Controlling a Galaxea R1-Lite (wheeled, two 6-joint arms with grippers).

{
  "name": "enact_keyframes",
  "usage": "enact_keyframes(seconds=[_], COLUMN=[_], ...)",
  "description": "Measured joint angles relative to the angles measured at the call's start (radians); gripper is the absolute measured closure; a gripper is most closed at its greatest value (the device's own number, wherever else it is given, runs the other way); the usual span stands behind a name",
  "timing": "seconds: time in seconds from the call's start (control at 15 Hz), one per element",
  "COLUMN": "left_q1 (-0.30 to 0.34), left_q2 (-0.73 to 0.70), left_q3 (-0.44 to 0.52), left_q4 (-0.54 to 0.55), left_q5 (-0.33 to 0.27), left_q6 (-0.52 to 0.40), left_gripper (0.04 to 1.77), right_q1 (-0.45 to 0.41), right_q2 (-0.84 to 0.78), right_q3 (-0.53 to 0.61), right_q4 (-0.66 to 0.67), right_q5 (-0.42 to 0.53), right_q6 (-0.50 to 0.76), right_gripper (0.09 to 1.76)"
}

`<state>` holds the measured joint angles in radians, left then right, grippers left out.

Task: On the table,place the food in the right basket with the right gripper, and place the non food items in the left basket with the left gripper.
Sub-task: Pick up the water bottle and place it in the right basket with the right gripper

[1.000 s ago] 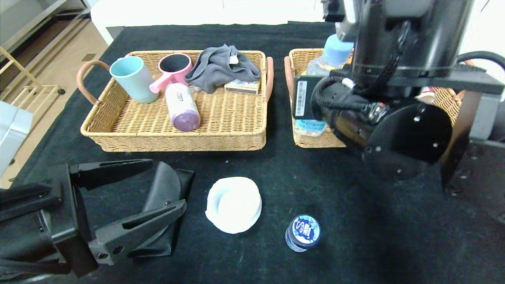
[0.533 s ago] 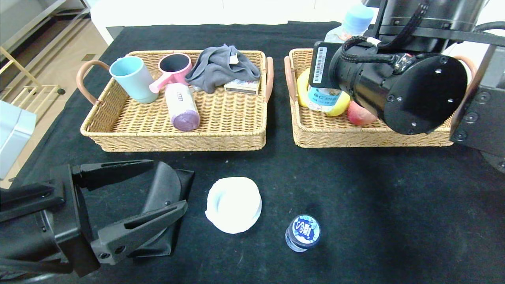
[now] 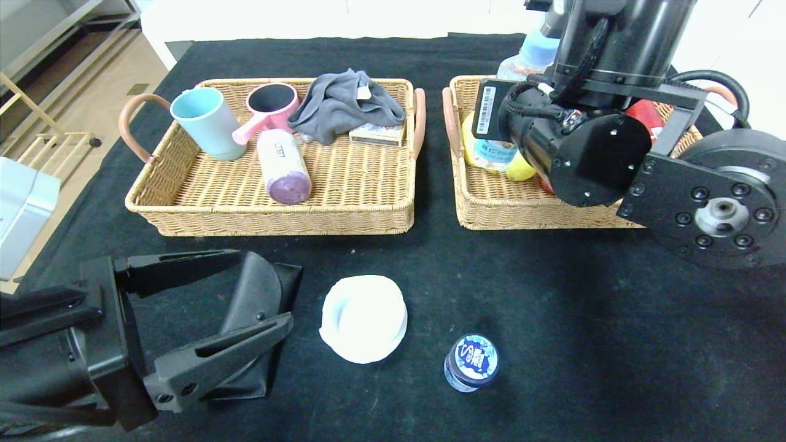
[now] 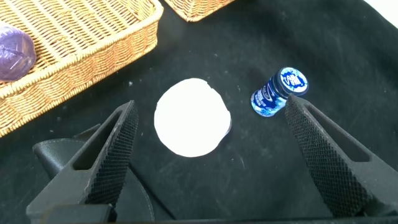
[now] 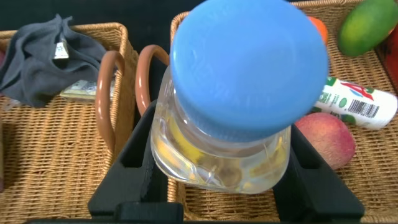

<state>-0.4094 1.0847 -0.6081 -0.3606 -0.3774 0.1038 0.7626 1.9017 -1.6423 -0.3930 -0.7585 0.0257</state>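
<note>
My right gripper (image 5: 221,155) is shut on the clear water bottle (image 3: 494,150) with its pale blue cap (image 5: 249,62), holding it over the left end of the right basket (image 3: 491,212). Yellow bananas lie under the bottle, and a peach (image 5: 326,137) lies beside them in that basket. My left gripper (image 3: 263,287) stands open low at the front left, above the black glasses case (image 3: 255,288). The white dish (image 3: 363,318) and the small bottle with a dark blue cap (image 3: 471,362) stand on the black table (image 3: 583,344). Both also show between my left gripper's spread fingers (image 4: 118,143).
The left basket (image 3: 184,178) holds a pale blue cup (image 3: 206,123), a pink scoop (image 3: 267,107), a grey cloth (image 3: 344,101), a purple-ended cylinder (image 3: 282,166) and a small box (image 3: 377,134). The right basket also holds a green fruit (image 5: 367,25) and a white tube (image 5: 354,102).
My right arm has swung back and to the right over the right basket with the water bottle, uncovering the bananas. The left gripper has stayed where it was.
</note>
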Motion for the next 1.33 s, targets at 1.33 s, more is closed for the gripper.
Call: enact_keyframes(seconds=[1.33], left_q1=[0.009], left_q2=[-0.005], left_q3=[-0.004], left_q4=[-0.002], left_q5=[0.001], left_q6=[0.000], left_gripper=[0.09], right_q1=[-0.030], right_q2=[0.101], right_q3=[0.064], right_q4=[-0.033], right_q5=[-0.004], right_q6=[0.042], right_gripper=[0.83])
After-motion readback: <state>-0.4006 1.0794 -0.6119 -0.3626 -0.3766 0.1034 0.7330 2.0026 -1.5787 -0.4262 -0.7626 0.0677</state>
